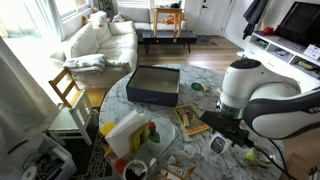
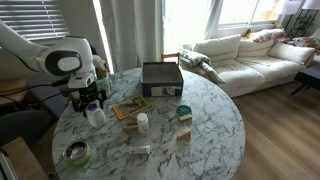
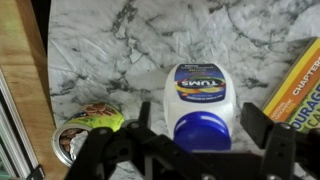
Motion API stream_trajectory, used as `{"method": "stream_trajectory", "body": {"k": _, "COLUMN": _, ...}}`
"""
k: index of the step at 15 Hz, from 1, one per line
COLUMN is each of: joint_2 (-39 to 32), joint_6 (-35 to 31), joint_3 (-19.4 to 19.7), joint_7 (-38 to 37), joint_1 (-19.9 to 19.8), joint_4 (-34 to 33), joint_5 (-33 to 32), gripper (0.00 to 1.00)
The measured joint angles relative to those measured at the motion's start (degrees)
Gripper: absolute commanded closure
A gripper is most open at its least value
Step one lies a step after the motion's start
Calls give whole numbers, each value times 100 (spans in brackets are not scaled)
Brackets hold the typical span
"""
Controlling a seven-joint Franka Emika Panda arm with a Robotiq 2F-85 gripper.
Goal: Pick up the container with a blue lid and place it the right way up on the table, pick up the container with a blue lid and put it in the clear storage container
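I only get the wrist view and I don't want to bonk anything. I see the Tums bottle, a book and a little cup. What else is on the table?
Observer: A dark box sits near the book.
Operator: Anything little?
Observer: A small white bottle stands upright near the middle of the marble table.
Operator: What about off the table?
Observer: A yellow wooden chair stands beside it.
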State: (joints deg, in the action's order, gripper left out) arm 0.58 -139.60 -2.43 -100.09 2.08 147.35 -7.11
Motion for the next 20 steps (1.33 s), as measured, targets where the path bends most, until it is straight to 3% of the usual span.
{"method": "stream_trajectory", "body": {"k": 2, "joint_2": -34, "joint_6": -99, "joint_3": 0, "joint_7": 40, "joint_1": -2, "joint_4": 22, "joint_5": 0, "gripper": 57}}
{"method": "stream_trajectory", "body": {"k": 7, "joint_2": 88, "joint_6": -75, "joint_3": -70, "joint_7": 274, "joint_1": 45, "joint_4": -52, "joint_5": 67, "gripper": 58}}
{"method": "stream_trajectory", "body": {"k": 13, "joint_2": 683, "joint_6": 962, "joint_3": -534, "joint_7": 934, "joint_1": 394, "joint_4": -725, "joint_5": 114, "gripper": 58}}
{"method": "stream_trajectory", "body": {"k": 14, "joint_2": 748, "joint_6": 1029, "joint_3": -586, "joint_7": 1087, "joint_1": 445, "joint_4": -865, "joint_5": 149, "gripper": 33}}
{"method": "stream_trajectory", "body": {"k": 18, "joint_2": 795, "joint_6": 1034, "joint_3": -625, "joint_7": 1448, "joint_1": 482, "joint_4": -1149, "joint_5": 316, "gripper": 33}}
{"method": "stream_trajectory", "body": {"k": 19, "joint_2": 791, "joint_6": 1034, "joint_3": -624, "joint_7": 1464, "joint_1": 480, "joint_4": -1149, "joint_5": 319, "gripper": 58}}
{"method": "stream_trajectory", "body": {"k": 20, "joint_2": 786, "joint_6": 1034, "joint_3": -624, "joint_7": 1467, "joint_1": 480, "joint_4": -1149, "joint_5": 319, "gripper": 58}}
